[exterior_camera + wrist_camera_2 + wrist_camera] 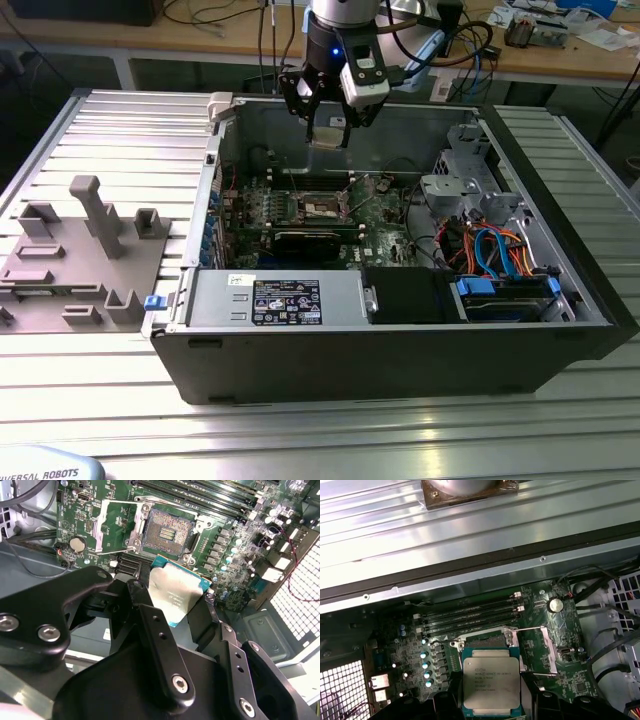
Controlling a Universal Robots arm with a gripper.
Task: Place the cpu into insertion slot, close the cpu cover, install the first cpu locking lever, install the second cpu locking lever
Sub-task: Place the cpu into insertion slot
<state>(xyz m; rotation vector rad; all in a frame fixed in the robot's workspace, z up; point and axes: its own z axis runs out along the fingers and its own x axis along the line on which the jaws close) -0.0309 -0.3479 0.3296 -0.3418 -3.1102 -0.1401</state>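
The end effector (329, 128) is gripping the cpu (175, 594), a light, rigid, fragile chip, apparently by opposite edges, above the uncovered insertion slot (167, 532).

silvery-grey cpu (491, 682), green circuit board (569, 628)

The insertion slot (168, 530) lies open from above, its cpu cover (102, 524) folded aside, memory slots (200, 495) just beside.

Label on power supply (286, 302), fine print on cpu (491, 680) top: too small to read. Maker's lettering on grey plate (45, 471).
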